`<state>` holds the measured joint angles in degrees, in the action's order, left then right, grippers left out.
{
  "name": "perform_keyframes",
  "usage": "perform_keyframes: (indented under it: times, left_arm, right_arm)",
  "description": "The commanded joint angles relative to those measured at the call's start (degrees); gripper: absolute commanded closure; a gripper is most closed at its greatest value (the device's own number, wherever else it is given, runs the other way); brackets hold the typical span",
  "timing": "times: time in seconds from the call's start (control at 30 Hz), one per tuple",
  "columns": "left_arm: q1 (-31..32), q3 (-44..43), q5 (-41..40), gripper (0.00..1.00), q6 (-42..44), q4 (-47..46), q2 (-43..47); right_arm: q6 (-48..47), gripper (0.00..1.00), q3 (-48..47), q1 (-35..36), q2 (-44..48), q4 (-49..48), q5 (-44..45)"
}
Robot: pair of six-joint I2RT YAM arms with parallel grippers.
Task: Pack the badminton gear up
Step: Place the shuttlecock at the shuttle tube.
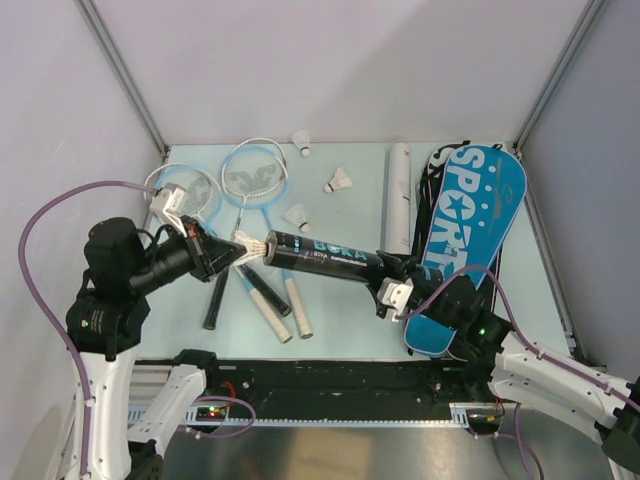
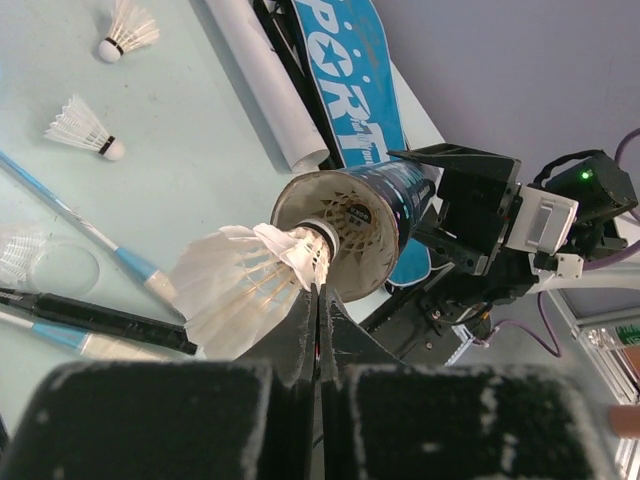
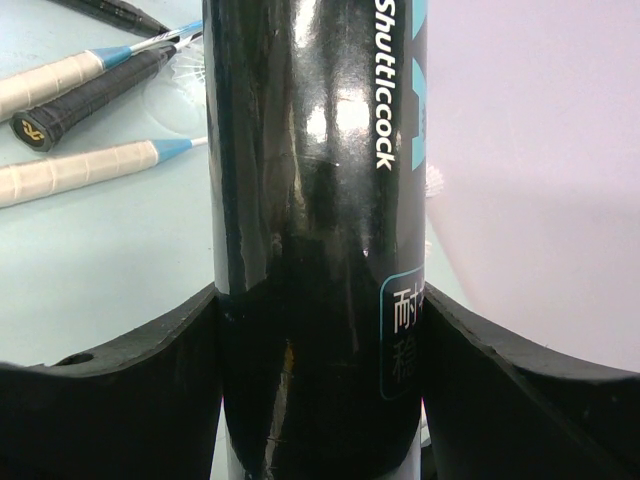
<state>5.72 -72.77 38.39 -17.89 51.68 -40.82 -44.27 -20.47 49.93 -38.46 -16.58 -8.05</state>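
My right gripper (image 1: 396, 281) (image 3: 320, 300) is shut on the long black tube (image 1: 325, 258) (image 3: 315, 200), holding it near its lower end, tilted above the table. The tube's open mouth (image 2: 345, 225) faces my left gripper (image 1: 236, 252) (image 2: 318, 298). That gripper is shut on the feather skirt of a white shuttlecock (image 1: 254, 247) (image 2: 250, 290). The shuttlecock's cork end sits right at the tube's mouth, where another shuttlecock shows inside. Rackets (image 1: 255, 172) with pale-blue heads lie at the back left, their handles (image 1: 268, 298) under the tube.
Three loose shuttlecocks (image 1: 302, 142) (image 1: 340, 181) (image 1: 297, 214) lie on the pale table. A white tube (image 1: 398, 195) lies beside a blue racket bag (image 1: 470, 230) on the right. Grey walls with metal posts close in the back and sides.
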Motion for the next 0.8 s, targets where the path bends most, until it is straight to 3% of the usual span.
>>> perform_keyframes:
  times: [0.0,0.4,0.77]
  left_arm:
    - [0.2,-1.4,3.8,1.0,0.5,0.2,-0.6]
    - [2.2,3.0,9.2,1.0,-3.1,-3.5,-2.1]
    - [10.3,10.3,6.9,1.0,-9.9,-14.4,-2.2]
  right_arm:
    - [-2.2,0.68,-0.1,1.0,1.5,-5.0,-0.2]
    - [-2.5,0.69,-0.1,2.8,0.3,-7.6,-0.8]
    - [-2.3,0.69,-0.1,3.3,-1.7,-10.7,0.0]
